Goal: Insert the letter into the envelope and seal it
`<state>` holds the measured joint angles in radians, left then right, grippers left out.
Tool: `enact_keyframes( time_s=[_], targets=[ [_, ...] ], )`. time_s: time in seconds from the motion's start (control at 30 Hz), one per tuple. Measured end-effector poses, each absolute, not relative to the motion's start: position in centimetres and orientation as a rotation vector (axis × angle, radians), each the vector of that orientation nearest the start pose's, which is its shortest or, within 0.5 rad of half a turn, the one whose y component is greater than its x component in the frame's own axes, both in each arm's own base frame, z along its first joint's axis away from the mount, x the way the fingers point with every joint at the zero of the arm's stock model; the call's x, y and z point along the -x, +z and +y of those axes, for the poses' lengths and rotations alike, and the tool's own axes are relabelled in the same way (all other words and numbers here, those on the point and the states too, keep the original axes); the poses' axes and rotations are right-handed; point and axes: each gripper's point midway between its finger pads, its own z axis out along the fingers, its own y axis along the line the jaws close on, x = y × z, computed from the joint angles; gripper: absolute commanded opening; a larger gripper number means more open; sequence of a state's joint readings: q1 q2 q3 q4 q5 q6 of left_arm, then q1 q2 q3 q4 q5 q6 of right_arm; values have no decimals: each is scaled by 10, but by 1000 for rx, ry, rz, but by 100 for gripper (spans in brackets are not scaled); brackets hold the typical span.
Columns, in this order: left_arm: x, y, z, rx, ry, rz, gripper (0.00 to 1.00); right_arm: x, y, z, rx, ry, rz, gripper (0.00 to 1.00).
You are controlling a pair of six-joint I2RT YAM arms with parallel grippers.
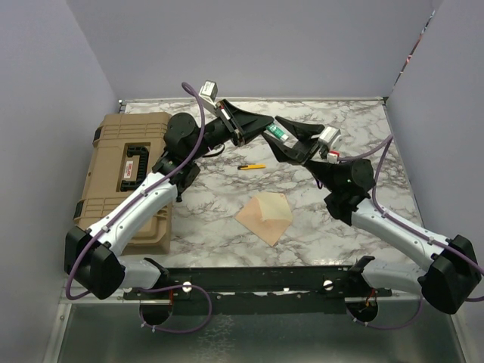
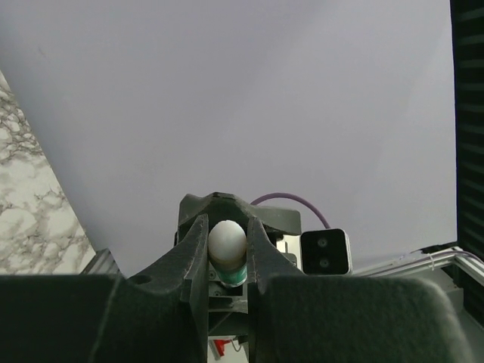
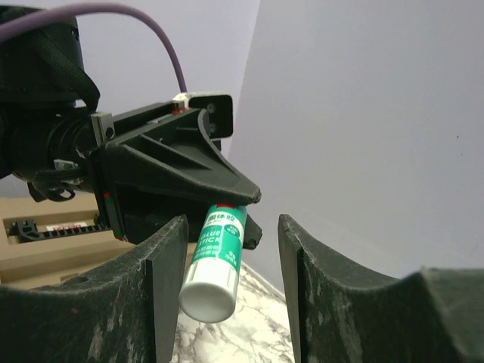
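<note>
left hand (image 1: 263, 128) clamped on glue stick (image 3: 215, 261), right hand (image 3: 231, 227) apart; envelope (image 1: 265, 215) well away

Bright even diffuse light, soft faint shadows on table (image 1: 204, 219), near jaws slightly blurred

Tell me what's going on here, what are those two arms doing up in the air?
The two arms meet above the table over a glue stick. The left end effector is shut on one end of it. The right end effector has its fingers open on either side, not gripping. The envelope lies on the table below, untouched, its flap apparently open. The letter can't be made out separately.
</note>
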<state>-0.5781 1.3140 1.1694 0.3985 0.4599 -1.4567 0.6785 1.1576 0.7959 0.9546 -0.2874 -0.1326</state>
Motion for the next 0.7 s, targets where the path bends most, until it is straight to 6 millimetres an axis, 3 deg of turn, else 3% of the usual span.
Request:
enact_keyframes(
  time_s=[0.2,0.43,0.57,0.7],
  targets=[
    [-282,439,-321,269,-1978,1646,0,-273,435,276,623,634,766,57],
    [-282,439,-322,289,-2003,1641,0,-275,433,277,630,617,766,35],
    [-282,440,-321,293,-2011,1637,0,-278,429,279,638,612,774,31],
    [-283,440,-321,300,-2016,1634,0,-279,429,280,639,611,775,20]
  ],
)
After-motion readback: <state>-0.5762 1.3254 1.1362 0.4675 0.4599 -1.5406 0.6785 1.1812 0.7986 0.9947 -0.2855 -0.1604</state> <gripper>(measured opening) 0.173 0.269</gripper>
